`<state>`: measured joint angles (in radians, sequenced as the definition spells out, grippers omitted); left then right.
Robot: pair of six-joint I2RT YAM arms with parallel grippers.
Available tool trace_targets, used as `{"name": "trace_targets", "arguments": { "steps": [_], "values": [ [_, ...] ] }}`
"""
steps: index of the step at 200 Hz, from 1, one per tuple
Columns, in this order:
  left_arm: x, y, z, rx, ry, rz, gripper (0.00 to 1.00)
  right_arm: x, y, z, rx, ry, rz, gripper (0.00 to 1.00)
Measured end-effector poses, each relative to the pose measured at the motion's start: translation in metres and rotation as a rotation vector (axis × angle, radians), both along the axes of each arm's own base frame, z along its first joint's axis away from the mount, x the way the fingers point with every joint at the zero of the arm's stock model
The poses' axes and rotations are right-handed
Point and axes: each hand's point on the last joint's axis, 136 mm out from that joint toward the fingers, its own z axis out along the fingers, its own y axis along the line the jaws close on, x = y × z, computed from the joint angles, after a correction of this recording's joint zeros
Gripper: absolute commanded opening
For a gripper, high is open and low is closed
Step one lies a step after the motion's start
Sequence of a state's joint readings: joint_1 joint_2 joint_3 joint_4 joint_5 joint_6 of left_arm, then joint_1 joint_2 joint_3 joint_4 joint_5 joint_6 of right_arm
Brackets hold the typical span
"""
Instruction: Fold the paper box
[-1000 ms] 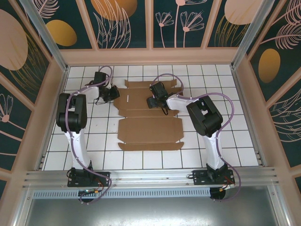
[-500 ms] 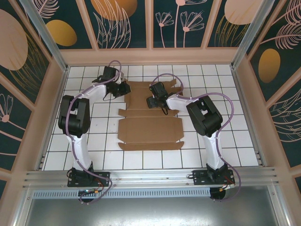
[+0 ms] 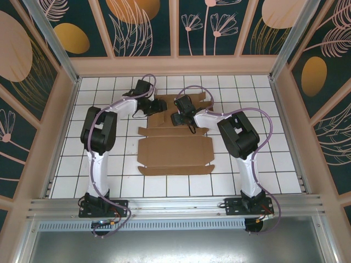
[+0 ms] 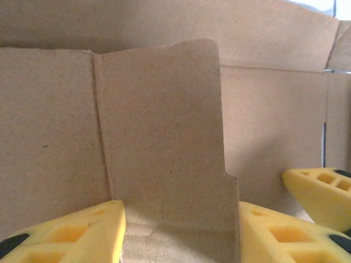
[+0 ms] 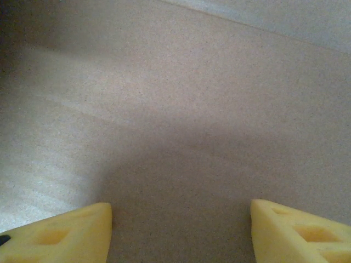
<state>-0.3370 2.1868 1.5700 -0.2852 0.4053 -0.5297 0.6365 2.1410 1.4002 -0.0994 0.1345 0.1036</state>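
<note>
Left gripper (image 4: 181, 233) jaws parted either side of raised flap (image 4: 164, 131) on paper box (image 3: 175, 150); right gripper (image 5: 181, 230) jaws wide, low over sheet; hold sheet down, push flap along crease

Paper box (image 3: 174, 152): plain brown cardboard, unprinted, darker crease lines.
Table (image 3: 274, 164): white tiles, dark grid lines.
Left arm (image 3: 94, 164), right arm (image 3: 249, 170): white links, black joints, purple cables (image 3: 269, 127).
Left gripper (image 3: 149, 104) fingers (image 4: 71, 233): yellow, black spots.
Right gripper (image 3: 176, 118) fingers (image 5: 60, 233): yellow.
Walls (image 3: 148, 27): dark teal panels, peach line-drawn flowers and leaves, orange-gold ovals.
Frame (image 3: 175, 64): pale peach.
Front rail (image 3: 175, 208): silver-grey.
</note>
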Motion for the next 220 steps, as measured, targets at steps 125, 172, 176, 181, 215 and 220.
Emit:
{"name": "trace_targets", "arguments": {
  "steps": [125, 172, 176, 181, 215, 220],
  "values": [
    [0.0, 0.009, 0.053, 0.03, -0.096, 0.045, 0.54, 0.001, -0.001, 0.0, -0.003, -0.002, -0.003, 0.65],
    [-0.017, 0.082, 0.145, 0.049, -0.27, 0.207, 0.51, 0.001, -0.001, 0.0, -0.002, -0.003, -0.003, 0.65],
    [-0.019, 0.088, 0.144, 0.059, -0.269, 0.223, 0.51, 0.001, -0.001, 0.0, -0.002, -0.003, -0.003, 0.65],
    [-0.022, 0.097, 0.141, 0.072, -0.265, 0.241, 0.51, 0.001, -0.001, 0.0, -0.002, -0.003, -0.003, 0.65],
    [-0.059, 0.117, 0.076, 0.17, -0.13, 0.269, 0.41, 0.001, -0.001, 0.0, -0.002, -0.003, -0.003, 0.65],
    [-0.067, 0.118, 0.065, 0.179, -0.103, 0.265, 0.4, 0.001, -0.001, 0.0, -0.002, -0.003, -0.003, 0.65]
  ]
}}
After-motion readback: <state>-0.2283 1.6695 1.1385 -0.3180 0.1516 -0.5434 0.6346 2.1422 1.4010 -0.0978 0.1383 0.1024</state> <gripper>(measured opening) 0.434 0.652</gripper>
